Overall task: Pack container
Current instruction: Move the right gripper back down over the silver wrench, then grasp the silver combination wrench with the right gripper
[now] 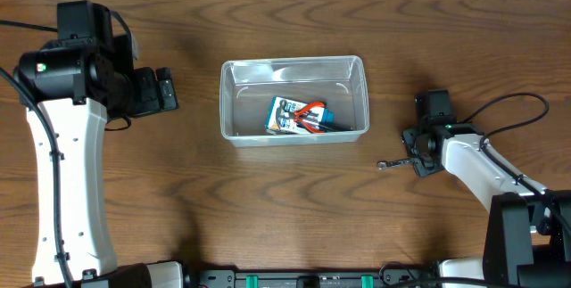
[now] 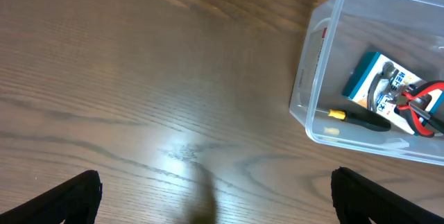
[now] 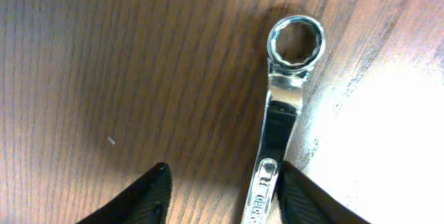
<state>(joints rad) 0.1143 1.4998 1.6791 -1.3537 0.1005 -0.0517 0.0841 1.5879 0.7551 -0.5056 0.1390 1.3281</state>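
The clear plastic container (image 1: pixel 294 60) stands at the table's middle. It holds a blue packet (image 1: pixel 285 115), red-handled pliers (image 1: pixel 314 113) and a black screwdriver with a yellow tip (image 2: pixel 361 118). It also shows at the upper right of the left wrist view (image 2: pixel 312 78). A chrome ring wrench (image 1: pixel 391 164) lies on the table right of the container. My right gripper (image 1: pixel 417 161) is low over it. In the right wrist view the wrench (image 3: pixel 284 92) lies between the spread fingers (image 3: pixel 220 179), against the right one. My left gripper (image 1: pixel 169 90) is open and empty, left of the container (image 2: pixel 215 182).
The wood-grain table (image 1: pixel 285 199) stretches all round the container. The right arm's cable (image 1: pixel 500 110) loops over the table at the right. The arm bases (image 1: pixel 71 199) stand at the near left and near right corners.
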